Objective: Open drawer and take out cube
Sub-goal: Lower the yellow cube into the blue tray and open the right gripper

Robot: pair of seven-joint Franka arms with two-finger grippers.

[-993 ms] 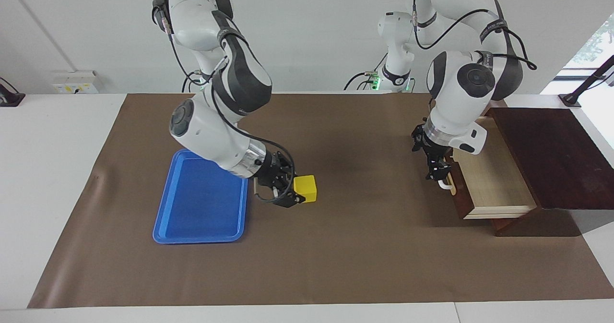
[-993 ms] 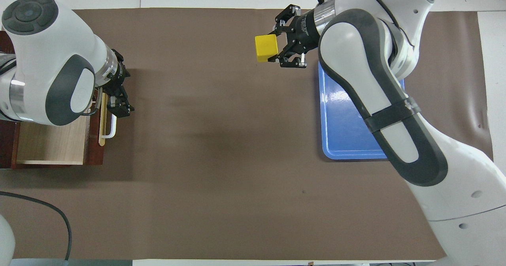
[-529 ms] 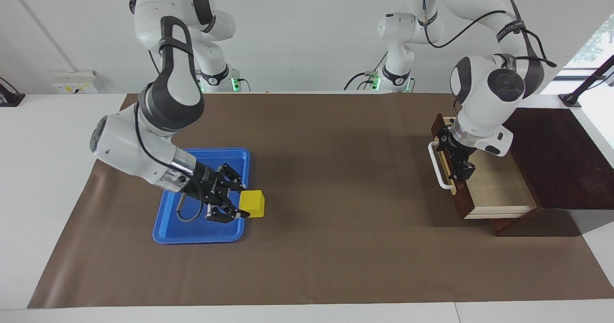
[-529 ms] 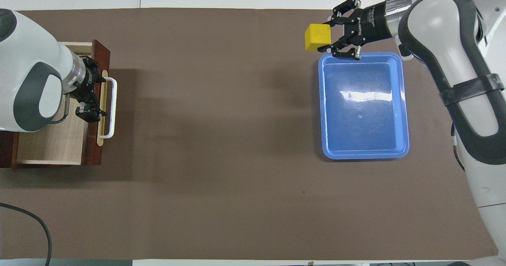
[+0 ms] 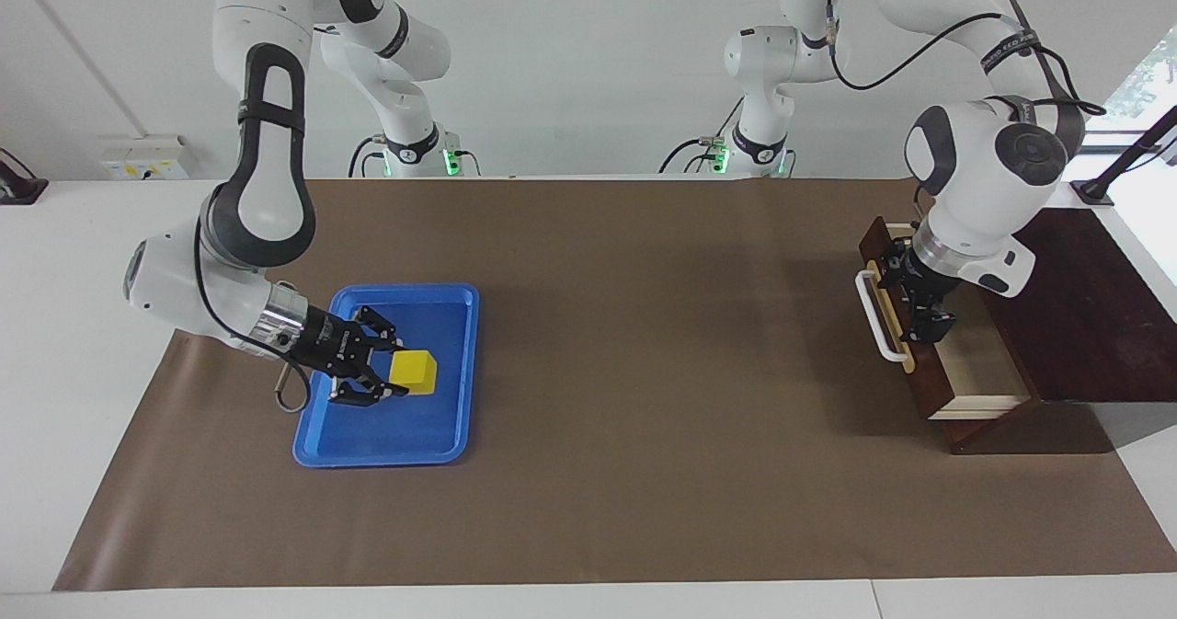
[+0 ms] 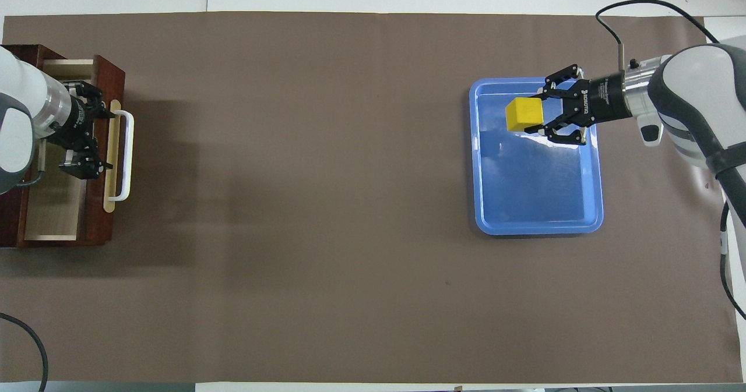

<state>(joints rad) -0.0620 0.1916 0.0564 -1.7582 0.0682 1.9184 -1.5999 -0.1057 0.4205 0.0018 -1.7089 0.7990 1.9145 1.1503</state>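
Fingers of the right gripper (image 5: 391, 378) (image 6: 539, 115) are clamping the cube (image 5: 413, 372) (image 6: 524, 115) from two sides, holding it over the blue tray (image 5: 317, 453) (image 6: 536, 227); the cube is clear of the tray floor. Seen from overhead, the cube is sitting toward 12 o'clock of the tray's middle, and the right arm is reaching in from 3 o'clock. The tray is lying on the brown mat (image 5: 644, 325) (image 6: 320, 205) at the right arm's end of the table.

Fingers of the left gripper (image 5: 922, 318) (image 6: 87, 141) are hanging just inside the drawer (image 5: 984, 375) (image 6: 55, 205), close against the inner face of its dark front; they are spread wide open. The drawer is standing partly pulled out of the dark wooden box (image 5: 1076, 297) (image 6: 11, 66), its pale interior showing. From overhead, the white bar handle (image 5: 878, 320) (image 6: 125, 156) is lying at 3 o'clock of the gripper, apart from it.
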